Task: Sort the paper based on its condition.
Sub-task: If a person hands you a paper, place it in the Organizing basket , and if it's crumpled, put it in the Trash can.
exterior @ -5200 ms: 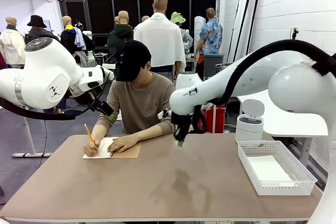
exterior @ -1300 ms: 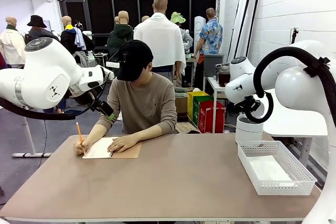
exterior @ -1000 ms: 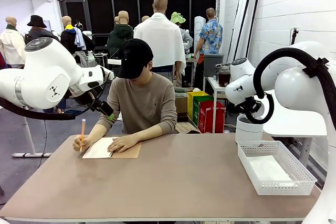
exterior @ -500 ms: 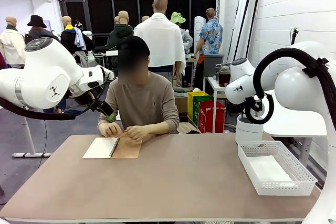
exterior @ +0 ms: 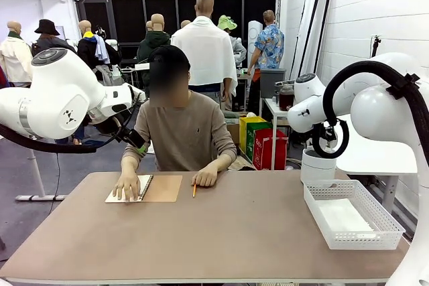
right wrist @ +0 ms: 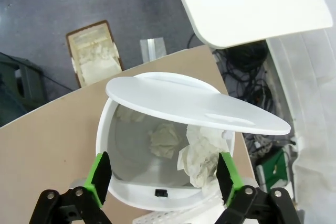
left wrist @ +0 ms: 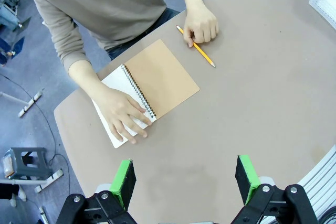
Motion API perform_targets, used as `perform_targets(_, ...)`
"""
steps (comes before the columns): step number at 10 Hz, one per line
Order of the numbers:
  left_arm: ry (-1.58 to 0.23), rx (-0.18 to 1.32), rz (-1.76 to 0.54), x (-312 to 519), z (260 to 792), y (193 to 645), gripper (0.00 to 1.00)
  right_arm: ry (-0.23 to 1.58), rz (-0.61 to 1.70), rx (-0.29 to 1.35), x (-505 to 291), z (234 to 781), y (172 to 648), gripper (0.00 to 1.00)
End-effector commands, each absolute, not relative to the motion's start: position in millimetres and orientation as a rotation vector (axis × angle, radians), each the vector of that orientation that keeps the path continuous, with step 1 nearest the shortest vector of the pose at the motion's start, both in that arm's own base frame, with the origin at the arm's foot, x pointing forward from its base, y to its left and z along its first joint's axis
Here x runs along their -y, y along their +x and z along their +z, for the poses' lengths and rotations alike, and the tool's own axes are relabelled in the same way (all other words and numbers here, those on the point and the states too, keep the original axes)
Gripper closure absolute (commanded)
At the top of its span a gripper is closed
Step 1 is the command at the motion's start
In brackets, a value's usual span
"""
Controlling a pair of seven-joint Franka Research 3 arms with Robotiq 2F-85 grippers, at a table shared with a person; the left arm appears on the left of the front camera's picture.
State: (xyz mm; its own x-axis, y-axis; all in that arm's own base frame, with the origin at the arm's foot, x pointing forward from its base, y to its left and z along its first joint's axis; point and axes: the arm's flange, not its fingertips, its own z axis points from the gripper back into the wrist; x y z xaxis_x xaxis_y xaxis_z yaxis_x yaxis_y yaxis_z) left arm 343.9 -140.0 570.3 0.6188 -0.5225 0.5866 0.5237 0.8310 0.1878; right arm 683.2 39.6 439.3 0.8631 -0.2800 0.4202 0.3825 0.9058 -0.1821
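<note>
1. Brown table [exterior: 234, 232], seen from the robot's side, with a person seated at its far edge.
2. Near the far left corner lies an open spiral notebook [exterior: 161, 187], its kraft cover folded out flat beside a white page.
3. One of the person's hands [exterior: 127, 185] presses flat on that white page.
4. The other hand [exterior: 204, 177] rests at the far edge, fingertips on an orange pencil [exterior: 194, 190] that lies on the table just beside the notebook.
5. At the right edge sits a white mesh basket [exterior: 365, 238] with flat white paper [exterior: 342, 218] lying in its bottom.
6. On the far right corner stands a round white bin [right wrist: 105, 129], its lid [right wrist: 194, 103] tipped up.
7. Crumpled paper [right wrist: 164, 141] lies inside the bin, with another wad against its inner wall.
8. The right gripper [right wrist: 163, 174] hangs straight above the bin's mouth, green-padded fingers spread wide and holding nothing.
9. The left gripper [left wrist: 184, 169] hovers high over the left part of the table, looking down on the notebook and both hands; its fingers are also spread wide with nothing between them.
</note>
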Motion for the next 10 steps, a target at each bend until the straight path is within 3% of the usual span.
perform_targets(1,-0.002,0.674,-0.6,139.4,570.5,343.8,0.0,-0.208,-0.347,0.414,-41.4,432.7,683.3,0.0)
perform_targets(10,-0.002,0.674,-0.6,139.4,570.5,343.8,0.0,-0.235,-0.357,0.402,-43.0,436.5,685.0,0.0)
